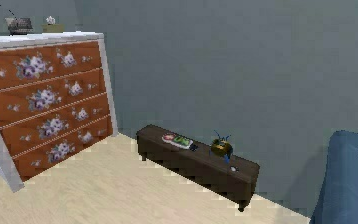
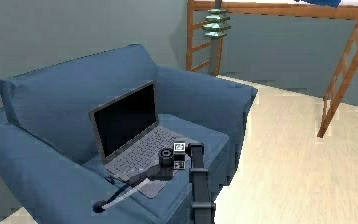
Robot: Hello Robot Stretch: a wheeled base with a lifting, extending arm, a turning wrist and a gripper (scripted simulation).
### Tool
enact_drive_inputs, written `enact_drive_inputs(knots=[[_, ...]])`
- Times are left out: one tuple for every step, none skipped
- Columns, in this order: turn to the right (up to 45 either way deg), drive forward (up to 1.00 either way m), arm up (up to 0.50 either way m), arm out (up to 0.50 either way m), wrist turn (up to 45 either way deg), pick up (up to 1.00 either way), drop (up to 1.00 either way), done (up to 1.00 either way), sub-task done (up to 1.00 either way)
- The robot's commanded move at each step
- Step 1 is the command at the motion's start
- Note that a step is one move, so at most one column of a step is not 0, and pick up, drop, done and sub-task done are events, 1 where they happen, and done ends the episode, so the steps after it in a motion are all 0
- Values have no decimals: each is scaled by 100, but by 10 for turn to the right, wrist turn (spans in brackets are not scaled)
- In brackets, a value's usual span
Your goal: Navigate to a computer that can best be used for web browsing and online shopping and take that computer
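In the forward view a dresser (image 1: 49, 100) with flowered drawer fronts stands at the left against the grey-blue wall; the things on its top are too small to name. Along the same wall sits a low dark table (image 1: 202, 165) carrying a flat red-and-white item (image 1: 176, 141) and a small dark and yellow thing (image 1: 222, 148). Neither has the shape of a computer, so nothing here looks worth going after. At this view's right edge is blue upholstery (image 1: 349, 180), probably a seat. In the arm side view a blue armchair (image 2: 47, 115) faces the camera. The laptop (image 2: 137, 130), the task's computer, lies on the seat with its lid up and tilted toward the backrest, screen dark, keyboard toward the seat's front. It rests flat and steady, as if left there by someone sitting. The arm (image 2: 199, 190) rises from the bottom edge, and the hand (image 2: 109, 203) lies low by the laptop's near corner, over the seat's front, likely because the thin base gives an edge to take there. With the laptop and seat right behind the fingers, I cannot tell how far open the hand is, nor whether it has hold of anything. By the look of it the driving is done and the grasp is the step in hand. Behind the armchair stands a wooden ladder (image 2: 200, 40), with a greenish thing (image 2: 219, 20) hanging beside it.
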Motion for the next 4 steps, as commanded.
enact_drive_inputs(knots=[[0, 0, 0, 0, 450, 0, 0, 0, 0], [0, 0, 0, 0, 150, 0, 0, 0, 0], [0, 0, -30, 0, 0, 0, 0, 0, 0], [0, 0, 0, 0, 0, 100, 0, 0, 0]])
